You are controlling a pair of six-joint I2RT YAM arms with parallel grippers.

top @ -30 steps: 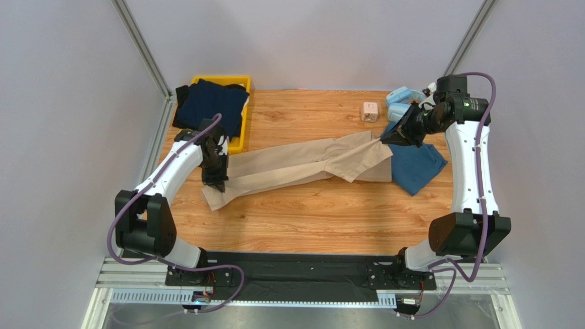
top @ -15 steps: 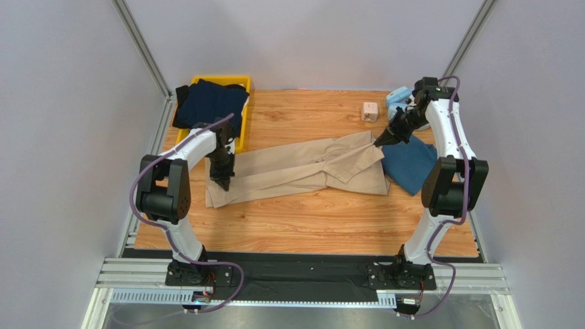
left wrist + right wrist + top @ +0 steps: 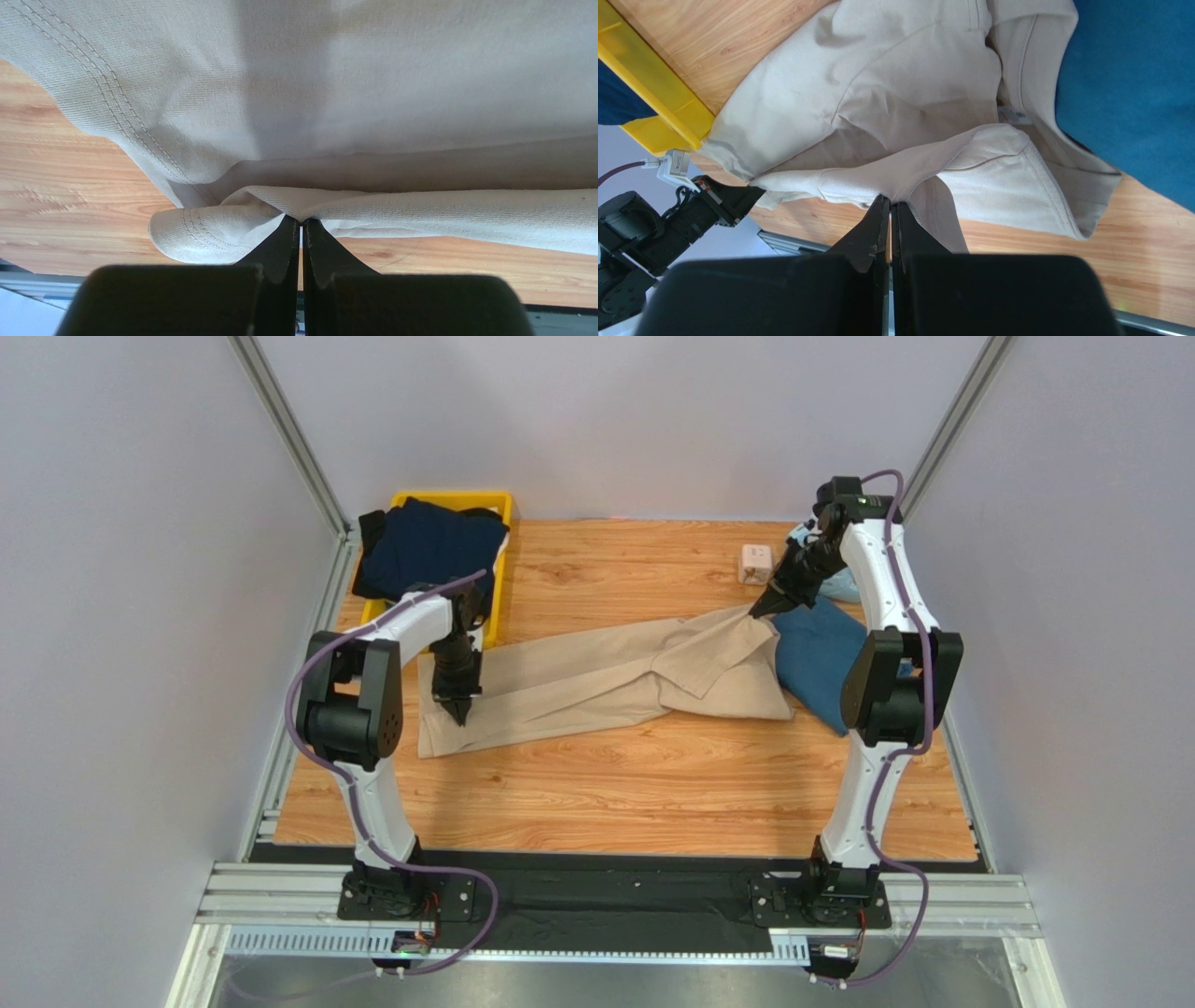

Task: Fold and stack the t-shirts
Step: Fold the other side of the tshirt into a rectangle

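The left end effector [image 3: 457, 709] and right end effector [image 3: 766, 608] stayed clamped on the large beige cotton t-shirt [image 3: 617, 679] stretched between them. It had shifted slightly across the desk [image 3: 631, 791], likely flattening for folding.

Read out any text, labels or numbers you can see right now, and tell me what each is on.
No text is legible in any view.
The neck label of the beige t-shirt: too small to read.
The small white cube: marks too blurred to read.
The white cable tag: blurred.
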